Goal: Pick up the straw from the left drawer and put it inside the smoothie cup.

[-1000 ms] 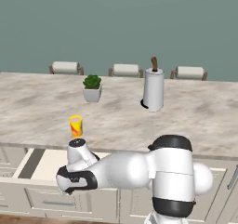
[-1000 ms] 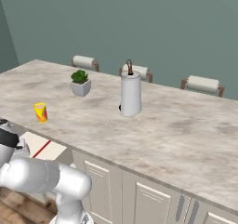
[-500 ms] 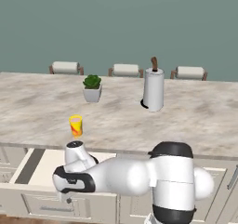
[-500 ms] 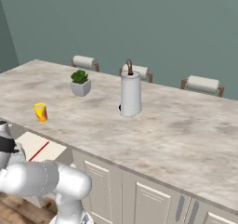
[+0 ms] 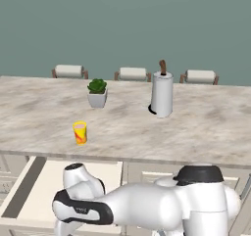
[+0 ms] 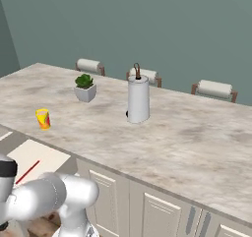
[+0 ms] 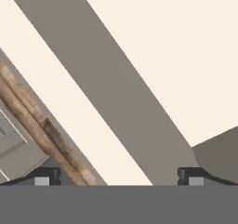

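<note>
The smoothie cup [image 5: 80, 132] [image 6: 43, 118], yellow with orange-red swirls, stands upright on the marble counter near its front edge. Below it the left drawer [image 5: 46, 181] [image 6: 42, 154] is pulled out, cream with a flat pale bottom. The thin red straw [image 6: 28, 172] lies on the drawer bottom. My white arm [image 5: 122, 210] bends low over the drawer, hand pointing down. In the hand view my gripper [image 7: 118, 177] is open, fingertips [image 7: 44, 176] wide apart with nothing between them, above the drawer's cream bottom [image 7: 176, 56] and its grey wall.
A white pot with a green plant [image 5: 97, 93] and a paper towel holder [image 5: 162, 94] stand farther back on the counter [image 5: 206, 127]. Chair backs [image 5: 133, 73] line its far side. Shut cabinet fronts [image 6: 157, 211] run to the right of the drawer. Wooden floor [image 7: 28, 116] shows beside the drawer.
My arm has sunk lower and a little left over the open drawer. The jaws stayed wide apart. The cup has not moved, but the straw has.
</note>
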